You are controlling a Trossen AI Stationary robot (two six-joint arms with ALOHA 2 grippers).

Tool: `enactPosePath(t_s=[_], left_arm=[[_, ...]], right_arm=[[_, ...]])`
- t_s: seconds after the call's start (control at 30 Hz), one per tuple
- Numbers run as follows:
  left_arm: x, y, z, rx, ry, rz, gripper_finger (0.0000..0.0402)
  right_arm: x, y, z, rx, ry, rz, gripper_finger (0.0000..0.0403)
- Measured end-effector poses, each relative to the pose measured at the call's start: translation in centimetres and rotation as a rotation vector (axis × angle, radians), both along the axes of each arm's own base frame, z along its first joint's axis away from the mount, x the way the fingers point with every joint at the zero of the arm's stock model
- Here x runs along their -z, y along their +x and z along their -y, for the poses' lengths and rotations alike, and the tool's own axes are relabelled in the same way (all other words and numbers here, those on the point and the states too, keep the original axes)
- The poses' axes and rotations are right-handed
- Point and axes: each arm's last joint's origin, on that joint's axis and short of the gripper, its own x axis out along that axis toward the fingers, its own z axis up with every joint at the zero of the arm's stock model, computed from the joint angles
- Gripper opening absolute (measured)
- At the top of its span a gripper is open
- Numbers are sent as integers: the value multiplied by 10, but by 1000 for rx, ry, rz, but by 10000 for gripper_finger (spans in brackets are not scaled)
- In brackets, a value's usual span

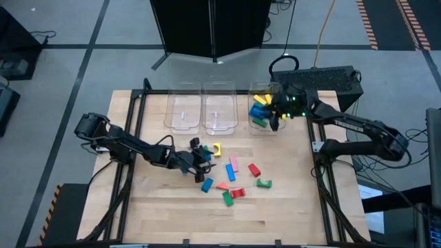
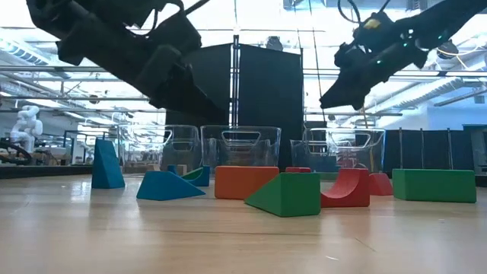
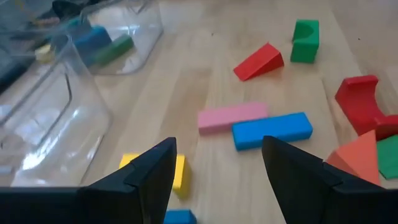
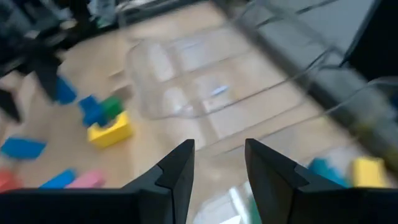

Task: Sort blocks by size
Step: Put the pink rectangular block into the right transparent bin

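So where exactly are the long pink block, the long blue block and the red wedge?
long pink block (image 3: 232, 116), left wrist view, middle of its top face.
long blue block (image 3: 272, 129), left wrist view, middle of its top.
red wedge (image 3: 258, 61), left wrist view, sloped face.

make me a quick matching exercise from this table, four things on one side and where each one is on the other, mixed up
Things:
1. left gripper
2. right gripper
3. pink block
4. middle bin

Places:
A. above the right-hand bin, which holds blocks
B. flat on the wood beside a long blue block
C. at the back of the table, with no blocks inside
D. low over the loose blocks, near the yellow block

Pairs: 1-D, 2-A, 3-B, 4-C
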Motion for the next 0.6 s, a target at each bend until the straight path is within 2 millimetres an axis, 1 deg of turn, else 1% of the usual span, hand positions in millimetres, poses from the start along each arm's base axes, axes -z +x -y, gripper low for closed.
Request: enactPosePath(t_s=[0.17, 0.23, 0.37, 0.47, 0.6], left_arm=[[8, 8, -3, 19, 0, 21, 239], [12, 13, -4, 19, -4, 21, 239], [18, 26, -7, 27, 0, 16, 239], [24, 34, -10, 81, 36, -18, 239], [24, 47, -19, 183, 19, -79, 239]], right_arm=[[2, 1, -27, -84, 73, -79, 132], [3, 2, -36, -69, 93, -113, 132], [6, 6, -52, -18, 59, -183, 131], [7, 9, -64, -39, 44, -214, 126], [7, 14, -78, -90, 51, -210, 122]])
